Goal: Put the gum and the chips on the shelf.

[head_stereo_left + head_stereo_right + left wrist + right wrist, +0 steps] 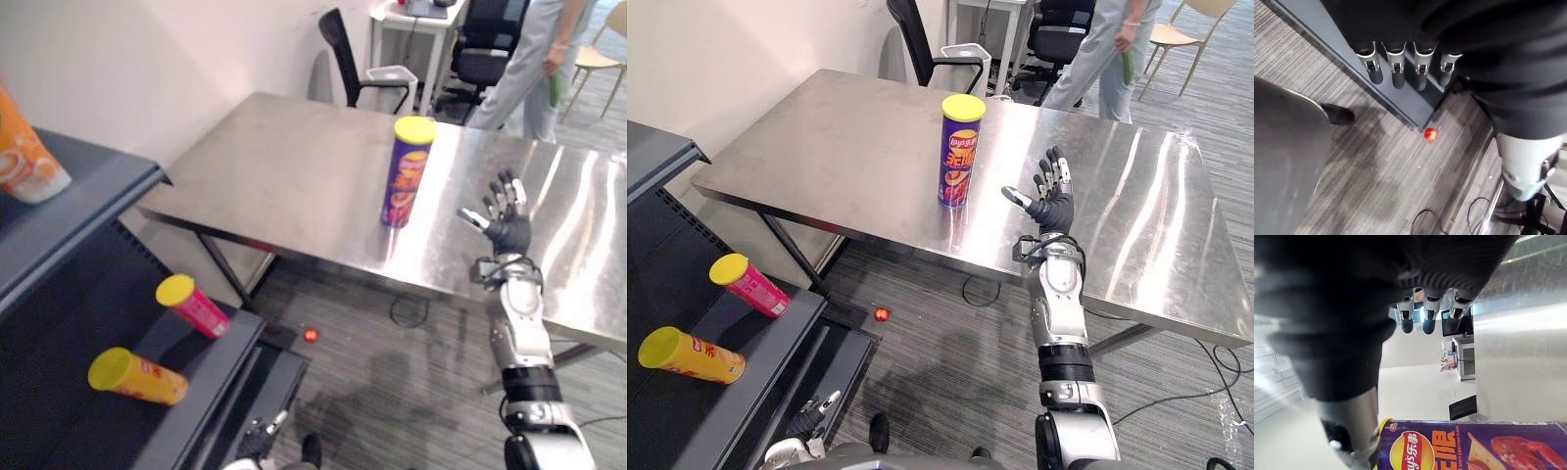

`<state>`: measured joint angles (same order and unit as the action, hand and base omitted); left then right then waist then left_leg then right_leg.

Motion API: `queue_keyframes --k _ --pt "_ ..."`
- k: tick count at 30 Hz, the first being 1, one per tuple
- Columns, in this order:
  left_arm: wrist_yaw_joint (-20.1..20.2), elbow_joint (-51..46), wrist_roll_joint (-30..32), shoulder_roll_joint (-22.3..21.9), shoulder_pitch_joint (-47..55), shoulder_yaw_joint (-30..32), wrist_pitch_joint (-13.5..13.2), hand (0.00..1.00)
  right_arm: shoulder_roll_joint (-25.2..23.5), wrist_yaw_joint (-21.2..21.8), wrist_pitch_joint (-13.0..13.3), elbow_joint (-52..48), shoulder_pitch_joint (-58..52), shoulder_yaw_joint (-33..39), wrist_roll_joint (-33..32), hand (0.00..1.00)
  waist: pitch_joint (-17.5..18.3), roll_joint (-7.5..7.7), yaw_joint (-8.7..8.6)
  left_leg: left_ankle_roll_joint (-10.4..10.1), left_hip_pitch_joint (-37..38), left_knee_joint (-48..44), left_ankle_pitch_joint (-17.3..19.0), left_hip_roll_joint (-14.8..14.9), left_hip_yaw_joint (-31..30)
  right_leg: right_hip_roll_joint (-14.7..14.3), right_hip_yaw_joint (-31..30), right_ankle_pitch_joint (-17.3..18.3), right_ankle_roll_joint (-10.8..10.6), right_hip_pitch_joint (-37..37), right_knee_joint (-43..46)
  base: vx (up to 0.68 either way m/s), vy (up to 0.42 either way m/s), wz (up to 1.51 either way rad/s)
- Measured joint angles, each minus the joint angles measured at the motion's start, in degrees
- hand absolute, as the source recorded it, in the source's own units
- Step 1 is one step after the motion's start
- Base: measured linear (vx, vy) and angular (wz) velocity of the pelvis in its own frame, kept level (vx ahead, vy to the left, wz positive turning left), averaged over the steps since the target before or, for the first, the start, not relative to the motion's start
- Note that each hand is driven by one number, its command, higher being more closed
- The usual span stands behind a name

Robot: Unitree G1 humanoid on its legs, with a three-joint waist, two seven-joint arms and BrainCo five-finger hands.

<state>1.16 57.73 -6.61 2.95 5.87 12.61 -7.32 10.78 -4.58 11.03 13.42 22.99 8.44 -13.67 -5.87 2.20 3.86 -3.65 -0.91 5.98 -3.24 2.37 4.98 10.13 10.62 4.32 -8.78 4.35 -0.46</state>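
While the dark grey metal shelf on the left already carries a pink cylindrical tube with a yellow cap and a yellow-orange tube with a yellow lid, both standing upright on its lower board, the tall purple cardboard chips can with a yellow lid is not yet there. An orange plastic bottle sits on the board above. The pink tube may be the gum, though I cannot be sure.

Low by the shelf's front corner hangs the left hand, fingers straight and holding nothing, pointing down at the shelf's base and the grey carpet. A small red ball lies on the floor just beyond that corner.

The purple can stands upright near the front edge of the brushed steel counter. To its right, near it but apart, the right hand is raised with fingers spread wide and empty, palm turned toward the can.

By my reading, the step in hand is the reach for the chips. The next move calls for bringing the palm across to the can's side, curling fingers and thumb around its middle without tipping it, then lifting and carrying it left to the shelf.
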Motion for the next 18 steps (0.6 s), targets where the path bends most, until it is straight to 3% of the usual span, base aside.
queue_keyframes --k 9,18 --pt "-0.1 -1.4 -1.7 0.0 0.0 -1.0 0.0 0.00 0.0 -0.2 -0.8 4.0 4.0 -0.3 0.2 0.00 -1.1 0.16 1.23 0.0 -0.9 0.0 -0.3 -0.2 -1.3 0.0 1.5 0.0 0.0 0.1 -0.4 0.00 -0.011 0.08" --pt "-0.3 -2.1 -2.3 0.1 -0.2 -1.1 -0.5 0.00 0.1 -2.5 -1.0 8.4 10.2 -0.5 0.3 0.00 -2.6 0.20 1.42 0.0 -1.2 0.0 -0.3 -0.3 -2.0 0.1 2.0 0.0 0.0 0.1 -0.4 -0.01 -0.009 0.04"
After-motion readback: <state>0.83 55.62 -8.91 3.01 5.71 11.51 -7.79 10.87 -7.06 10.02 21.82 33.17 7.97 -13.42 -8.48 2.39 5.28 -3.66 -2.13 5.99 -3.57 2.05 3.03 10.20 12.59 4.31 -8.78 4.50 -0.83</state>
